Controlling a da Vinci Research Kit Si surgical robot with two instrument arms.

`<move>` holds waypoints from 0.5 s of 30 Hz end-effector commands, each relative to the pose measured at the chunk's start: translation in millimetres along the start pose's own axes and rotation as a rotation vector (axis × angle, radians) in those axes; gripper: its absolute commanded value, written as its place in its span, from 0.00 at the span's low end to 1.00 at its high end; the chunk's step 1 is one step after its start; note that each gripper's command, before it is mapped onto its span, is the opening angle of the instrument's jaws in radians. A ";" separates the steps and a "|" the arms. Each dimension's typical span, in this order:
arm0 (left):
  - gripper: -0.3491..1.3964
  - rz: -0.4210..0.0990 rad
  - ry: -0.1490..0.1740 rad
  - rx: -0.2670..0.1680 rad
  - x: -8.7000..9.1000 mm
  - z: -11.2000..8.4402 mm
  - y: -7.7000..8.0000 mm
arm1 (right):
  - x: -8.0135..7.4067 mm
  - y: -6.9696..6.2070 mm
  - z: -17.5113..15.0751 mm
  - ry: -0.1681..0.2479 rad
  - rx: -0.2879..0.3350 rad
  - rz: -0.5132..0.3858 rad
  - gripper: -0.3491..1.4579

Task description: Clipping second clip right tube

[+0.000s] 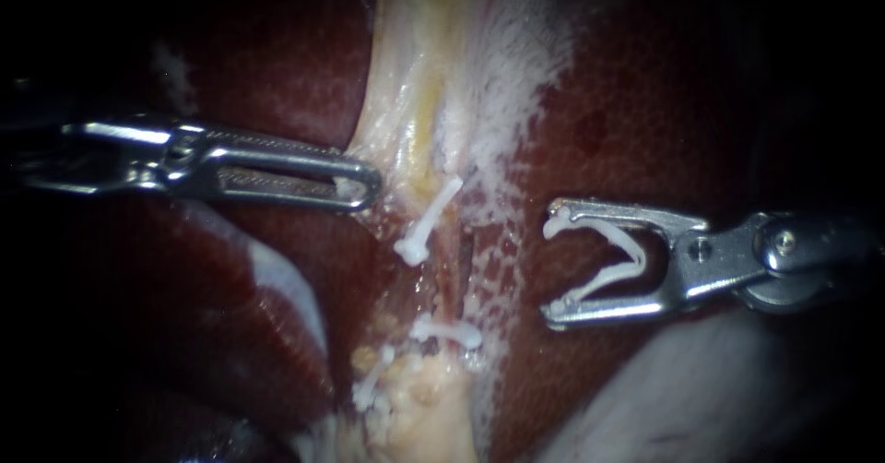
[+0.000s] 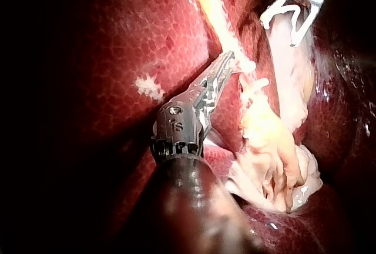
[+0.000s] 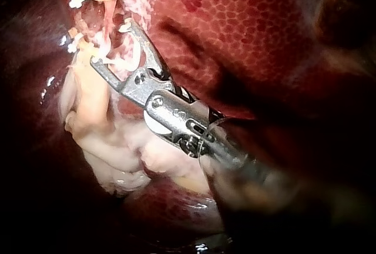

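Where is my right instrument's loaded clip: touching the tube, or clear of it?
Apart. The endoscope view shows a strip of liver between the tips of the clip, held in the right instrument's jaws, and the tube.

Centre bright | edges black | wet glare on liver [image 2: 117,42] | shadows deep
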 end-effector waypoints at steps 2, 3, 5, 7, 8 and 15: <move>0.00 0.000 0.000 0.000 0.0 -0.1 0.0 | 0.0 0.0 0.0 0.000 0.000 0.000 0.52; 0.00 0.000 0.000 0.001 0.0 -0.2 0.0 | 0.0 0.0 0.1 0.000 0.000 -0.001 0.52; 0.00 0.000 0.001 0.002 0.0 -0.4 0.0 | -0.1 -0.1 0.2 0.000 0.000 -0.002 0.52; 0.00 -0.001 0.002 0.005 -0.3 -0.7 0.0 | -0.3 -0.2 0.5 0.000 -0.001 -0.009 0.52; 0.00 -0.002 0.002 0.007 -0.5 -1.0 0.0 | -0.4 -0.3 0.7 -0.001 -0.002 0.014 0.52; 0.00 -0.013 0.001 0.001 -2.4 -3.3 -0.3 | -1.3 -1.1 2.7 -0.002 -0.014 0.165 0.52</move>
